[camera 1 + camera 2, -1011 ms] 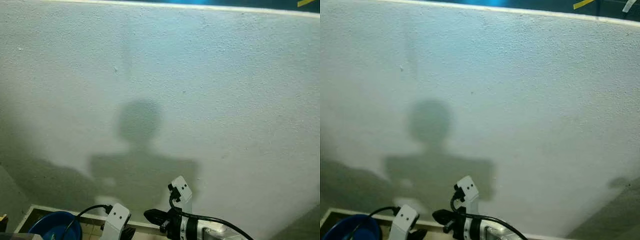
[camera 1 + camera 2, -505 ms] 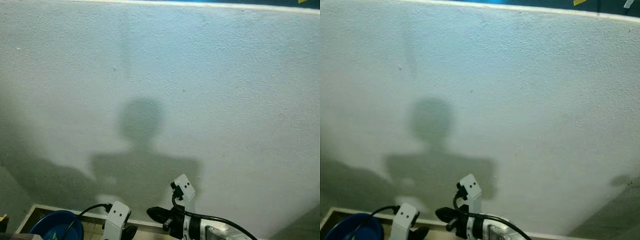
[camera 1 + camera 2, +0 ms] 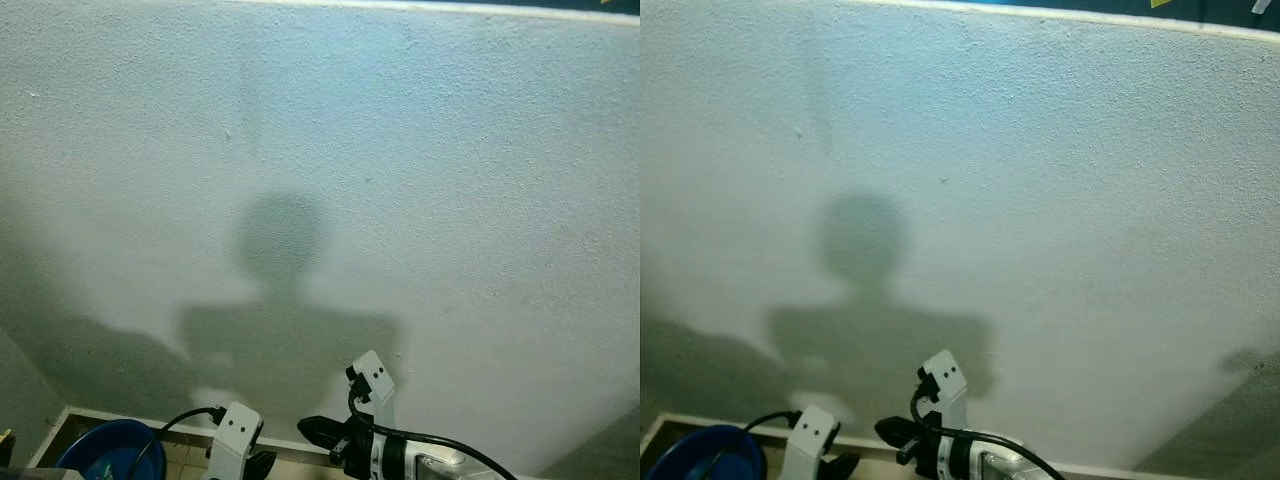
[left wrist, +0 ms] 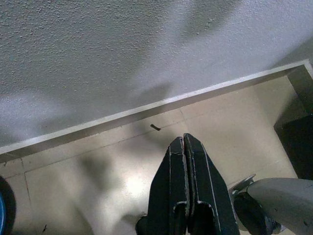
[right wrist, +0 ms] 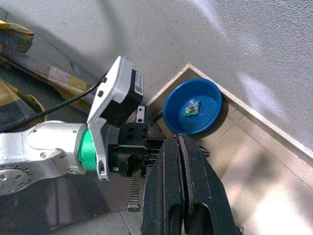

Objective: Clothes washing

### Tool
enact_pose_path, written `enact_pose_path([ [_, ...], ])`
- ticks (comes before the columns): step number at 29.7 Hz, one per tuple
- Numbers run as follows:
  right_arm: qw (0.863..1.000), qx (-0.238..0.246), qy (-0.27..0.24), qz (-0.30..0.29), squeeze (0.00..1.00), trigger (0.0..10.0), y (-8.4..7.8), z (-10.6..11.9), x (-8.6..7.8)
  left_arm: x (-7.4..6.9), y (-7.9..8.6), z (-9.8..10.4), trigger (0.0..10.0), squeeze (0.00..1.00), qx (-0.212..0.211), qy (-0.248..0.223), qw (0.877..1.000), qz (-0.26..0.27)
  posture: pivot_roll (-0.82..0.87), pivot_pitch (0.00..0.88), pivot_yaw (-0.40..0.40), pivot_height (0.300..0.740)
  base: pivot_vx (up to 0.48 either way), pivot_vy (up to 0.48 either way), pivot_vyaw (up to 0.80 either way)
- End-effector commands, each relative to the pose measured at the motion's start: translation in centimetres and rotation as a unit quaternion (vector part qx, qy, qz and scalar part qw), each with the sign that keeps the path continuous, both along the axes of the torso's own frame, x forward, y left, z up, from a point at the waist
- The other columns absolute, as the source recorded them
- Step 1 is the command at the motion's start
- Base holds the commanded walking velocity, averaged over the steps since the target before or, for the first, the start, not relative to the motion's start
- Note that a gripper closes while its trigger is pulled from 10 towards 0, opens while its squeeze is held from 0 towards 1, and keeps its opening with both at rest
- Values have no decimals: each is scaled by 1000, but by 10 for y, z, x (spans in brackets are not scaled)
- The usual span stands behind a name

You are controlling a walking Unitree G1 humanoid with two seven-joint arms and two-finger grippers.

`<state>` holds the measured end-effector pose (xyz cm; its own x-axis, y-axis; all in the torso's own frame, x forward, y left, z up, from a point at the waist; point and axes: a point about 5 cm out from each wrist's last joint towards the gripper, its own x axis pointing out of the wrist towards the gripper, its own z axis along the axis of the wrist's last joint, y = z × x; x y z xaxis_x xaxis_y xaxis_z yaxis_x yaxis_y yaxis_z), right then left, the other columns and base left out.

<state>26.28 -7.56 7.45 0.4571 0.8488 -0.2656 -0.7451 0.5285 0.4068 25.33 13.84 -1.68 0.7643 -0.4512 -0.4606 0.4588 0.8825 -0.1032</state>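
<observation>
The robot stands very close to a big white wall (image 3: 420, 180). Its own shadow (image 3: 285, 300) falls on the wall. Low down, where the wall meets the tiled floor (image 4: 98, 171), sits a round blue bowl (image 5: 191, 106). It is tucked in the corner, touching or almost touching the wall's foot. Something small and green lies inside the bowl, too small to name. A yellow and grey checked cloth can be made out in these pictures.

The left end effector (image 4: 186, 147) hangs over the floor near the wall's foot. Its two black fingers are pressed together with nothing between them. The right end effector (image 5: 180, 147) is near the left arm, pointing toward the bowl. It is clenched and empty too.

The bowl looks like plastic, so it is likely light and stiff, and smooth enough to slip. The rim on the side away from the wall looks like the best place to pinch it. Wet clothes would be soft and floppy, and heavy with water. The washing has likely not started yet.
</observation>
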Motion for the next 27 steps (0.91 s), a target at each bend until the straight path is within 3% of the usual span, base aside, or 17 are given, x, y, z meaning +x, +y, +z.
enact_pose_path([
  [1, 1000, -2, 2, -2, 0, 10000, 1, -1, -2, -6, 0, -6, 10000, 0, 2, 16, 1000, -5, -10, 67, 49, 740, 0, 0, 0],
  [6, 1000, 15, 5, 15, 0, 10000, 3, 1, -3, -6, 1, -5, 10000, 0, 5, 14, 1000, -8, -9, 74, 48, 740, 0, 0, 0],
  [27, 1000, 0, -9, 12, 0, 10000, 9, 4, 2, -5, 6, -5, 10000, 0, 15, 17, 1000, -5, 5, 53, 66, 740, 0, 0, 0],
])
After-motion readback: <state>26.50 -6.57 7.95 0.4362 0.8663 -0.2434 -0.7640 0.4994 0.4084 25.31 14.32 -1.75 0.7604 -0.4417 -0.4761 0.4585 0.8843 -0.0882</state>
